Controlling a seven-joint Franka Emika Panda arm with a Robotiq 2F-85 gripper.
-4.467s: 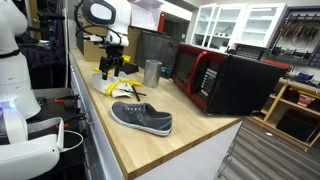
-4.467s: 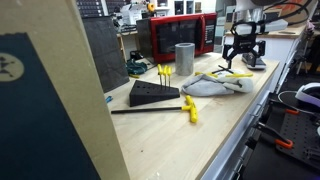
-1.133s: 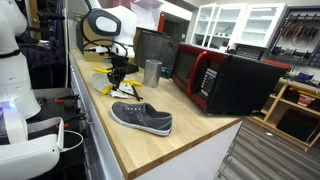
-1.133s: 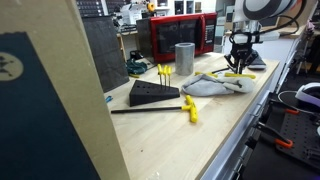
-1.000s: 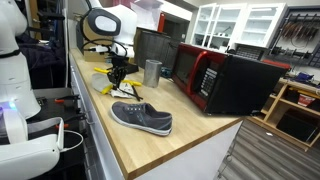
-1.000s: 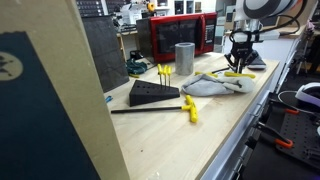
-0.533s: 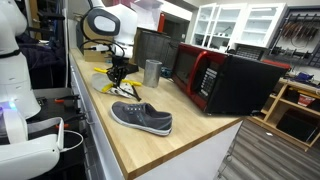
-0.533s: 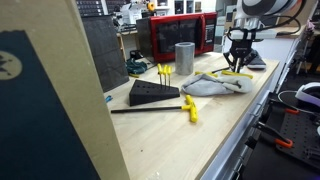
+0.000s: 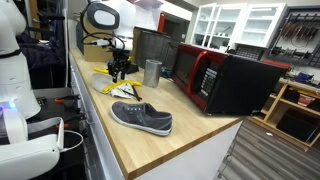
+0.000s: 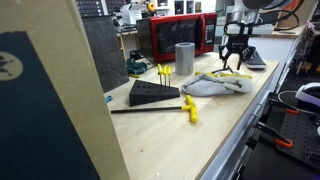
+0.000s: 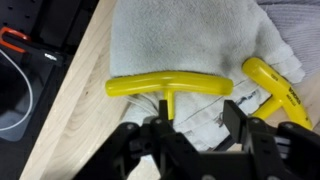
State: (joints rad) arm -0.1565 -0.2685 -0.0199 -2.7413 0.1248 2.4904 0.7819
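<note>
One yellow T-handle tool [image 11: 168,87] lies crosswise on a pale cloth [image 11: 190,35] at the end of the worktop [image 11: 70,115], seen here through my wrist camera. It sits just ahead of the claw [image 11: 192,130], with its bar flat against the cloth and its stem running back in between the claw's fingers. A second yellow tool [image 11: 275,92] lies off to one side, partly on the same cloth. The fingers have not closed on the stem but merely stand on either side of it. In both exterior views my arm reaches out over the cloth with its wrist turned straight down. There the claw [image 10: 236,60] hangs directly above the yellow tools and close to the cloth. A metal cup [image 10: 184,58] stands near the cloth, a red microwave [image 9: 210,75] sits behind the cup, and a grey shoe [image 9: 142,118] rests close by on the worktop.
</note>
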